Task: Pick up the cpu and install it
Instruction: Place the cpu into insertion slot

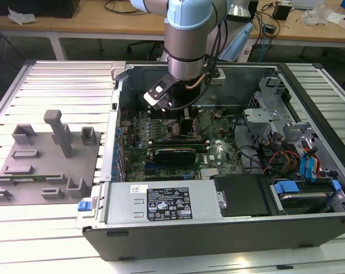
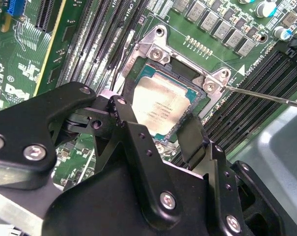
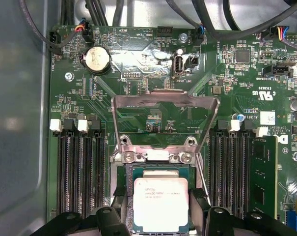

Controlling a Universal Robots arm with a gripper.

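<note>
Hovering low over the motherboard inside the computer case | my gripper spread, fingers flanking the cpu | cpu lying flat in the socket, load plate raised open

Open computer case on a slatted table — grey fixture blocks beside it, at the exterior view's left.

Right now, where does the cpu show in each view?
Exterior view: the arm's wrist hangs over its place on the motherboard.
First wrist view: the cpu lies flat beside the screwed metal bracket.
Second wrist view: the cpu lies beside the same bracket.
Shared landmark: that bracket, in both wrist views.
</note>
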